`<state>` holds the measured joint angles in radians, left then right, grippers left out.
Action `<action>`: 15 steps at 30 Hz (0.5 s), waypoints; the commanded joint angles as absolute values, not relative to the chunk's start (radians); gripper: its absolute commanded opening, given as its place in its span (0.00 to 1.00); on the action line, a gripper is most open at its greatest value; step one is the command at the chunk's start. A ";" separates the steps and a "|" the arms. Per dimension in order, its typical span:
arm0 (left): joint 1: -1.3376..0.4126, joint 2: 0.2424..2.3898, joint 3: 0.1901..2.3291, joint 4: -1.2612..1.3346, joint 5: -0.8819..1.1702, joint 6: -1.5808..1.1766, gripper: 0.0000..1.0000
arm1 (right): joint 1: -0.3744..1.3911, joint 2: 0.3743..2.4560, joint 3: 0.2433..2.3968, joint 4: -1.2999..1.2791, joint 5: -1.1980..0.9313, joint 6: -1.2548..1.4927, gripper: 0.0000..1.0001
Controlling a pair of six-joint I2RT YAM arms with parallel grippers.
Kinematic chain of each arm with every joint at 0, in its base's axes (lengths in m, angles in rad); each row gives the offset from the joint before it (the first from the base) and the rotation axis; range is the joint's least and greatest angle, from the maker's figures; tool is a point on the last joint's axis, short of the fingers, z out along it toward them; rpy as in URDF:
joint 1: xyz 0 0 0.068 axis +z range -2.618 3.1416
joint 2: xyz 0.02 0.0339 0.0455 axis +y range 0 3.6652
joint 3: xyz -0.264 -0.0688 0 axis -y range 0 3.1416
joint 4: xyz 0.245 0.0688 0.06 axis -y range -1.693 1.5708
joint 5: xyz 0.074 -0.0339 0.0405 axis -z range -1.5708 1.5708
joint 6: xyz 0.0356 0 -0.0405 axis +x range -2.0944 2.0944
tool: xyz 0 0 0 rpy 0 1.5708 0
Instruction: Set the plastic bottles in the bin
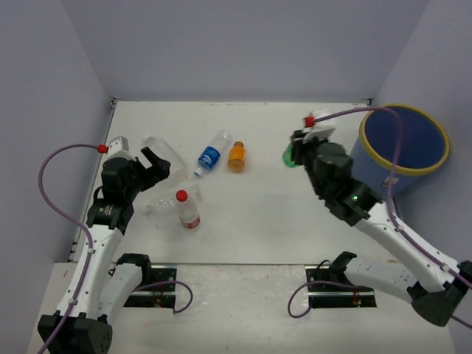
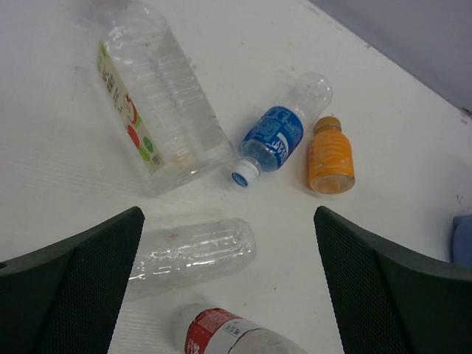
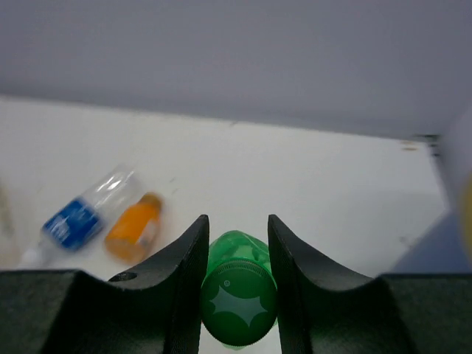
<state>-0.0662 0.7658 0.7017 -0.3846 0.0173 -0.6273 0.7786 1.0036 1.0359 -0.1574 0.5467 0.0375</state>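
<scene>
My right gripper (image 1: 293, 153) is shut on a green bottle (image 1: 288, 158), held off the table to the left of the blue, yellow-rimmed bin (image 1: 405, 140). In the right wrist view the fingers (image 3: 190, 247) clamp the green bottle (image 3: 238, 295) near its base. My left gripper (image 1: 150, 167) stands open over a group of bottles, with nothing between its fingers. Below it lie a small clear bottle (image 2: 192, 254) and a red-labelled one (image 2: 225, 335). Farther off are a large clear bottle (image 2: 158, 110), a blue-labelled bottle (image 2: 274, 138) and an orange bottle (image 2: 330, 156).
The red-capped bottle (image 1: 188, 209) stands upright near the left arm. Grey walls close off the table at the back and both sides. The bin sits at the far right corner, against the right wall.
</scene>
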 commanded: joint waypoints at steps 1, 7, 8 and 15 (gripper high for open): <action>-0.064 0.753 0.836 -0.366 -0.032 -0.619 1.00 | 0.548 0.830 1.171 -0.125 0.791 -0.063 0.04; -0.094 0.810 0.980 -0.337 0.018 -0.571 1.00 | 0.249 0.837 1.265 -0.110 0.787 -0.130 0.06; -0.117 0.827 1.000 -0.336 0.018 -0.563 1.00 | 0.191 0.860 1.274 -0.110 0.777 -0.135 0.07; -0.500 1.055 1.163 -0.401 -0.367 -0.530 1.00 | -0.050 1.007 1.327 -0.199 0.674 -0.041 0.25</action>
